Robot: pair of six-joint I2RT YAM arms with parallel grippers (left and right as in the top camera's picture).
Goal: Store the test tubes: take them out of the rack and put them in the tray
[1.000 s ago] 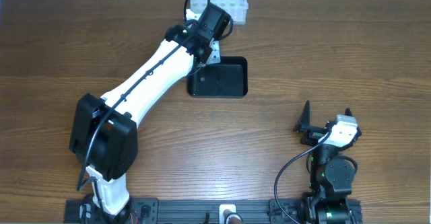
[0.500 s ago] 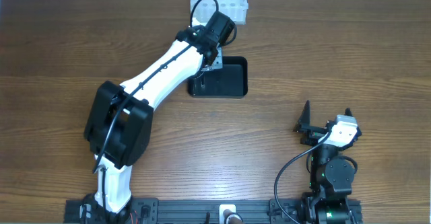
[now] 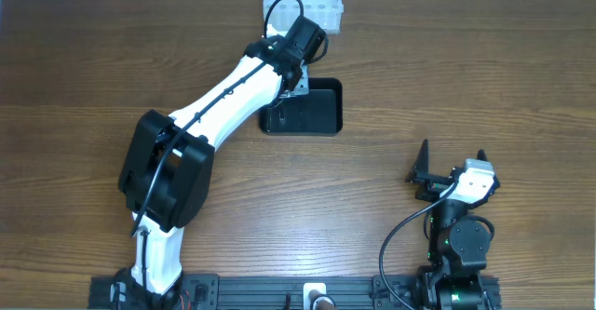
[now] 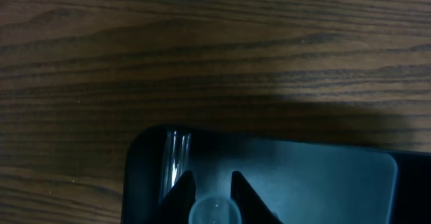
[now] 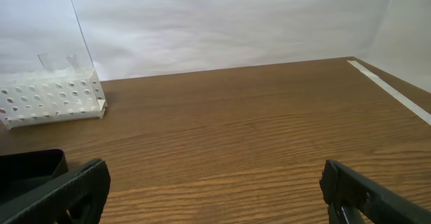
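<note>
Test tube (image 4: 214,210): held roughly upright in narrowed left fingers (image 4: 180,189), directly over tray (image 4: 316,177); second tube (image 4: 175,153) lies along tray's side wall. Right fingers (image 5: 67,183) spread wide, well apart.

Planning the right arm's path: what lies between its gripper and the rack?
Nothing: bare table from right gripper to rack, seen in right wrist view.

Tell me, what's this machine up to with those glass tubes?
The robot's left hand holds a test tube over the black tray, where another tube already lies along one wall. The white rack that the tubes come from stands just beyond the tray. The right hand sits open near its own base, holding nothing.
</note>
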